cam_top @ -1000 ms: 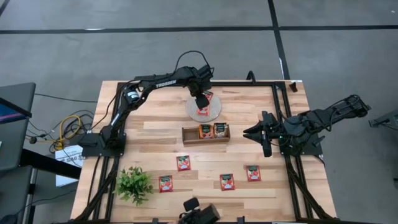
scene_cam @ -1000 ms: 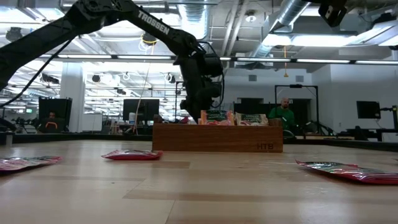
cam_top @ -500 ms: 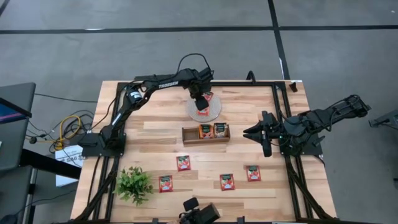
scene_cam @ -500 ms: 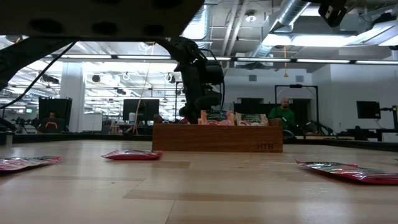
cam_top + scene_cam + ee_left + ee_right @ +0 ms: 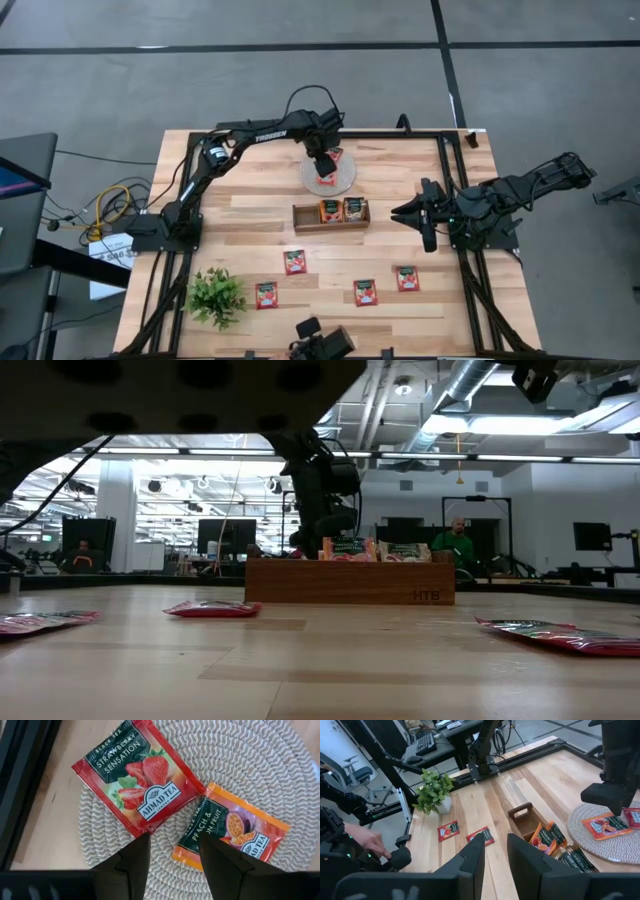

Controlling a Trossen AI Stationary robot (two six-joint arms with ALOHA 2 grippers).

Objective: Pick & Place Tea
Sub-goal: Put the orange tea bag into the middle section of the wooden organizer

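Jaws of the left gripper (image 5: 172, 851) stand parted over the round woven mat (image 5: 280, 780) near the far edge of the counter (image 5: 250, 215), hovering above two tea sachets and holding nothing. One is a red strawberry sachet (image 5: 136, 775); the other is an orange peach sachet (image 5: 232, 829), whose corner meets the red one's edge. Both look light, thin and flexible, with slick foil faces, so a pinch on a free edge or corner, such as the red sachet's corner nearest the fingers, probably suits better than a flat press. The mat's ribbed weave may let a fingertip slide under. Two stacks of sachets stand in the wooden tray (image 5: 331, 214) at the counter's middle, and four red sachets (image 5: 294, 262) lie flat toward the near edge beside a potted plant (image 5: 215, 296). Open counter separates the mat from the tray. The right gripper (image 5: 397, 212) waits with parted jaws at the right edge.
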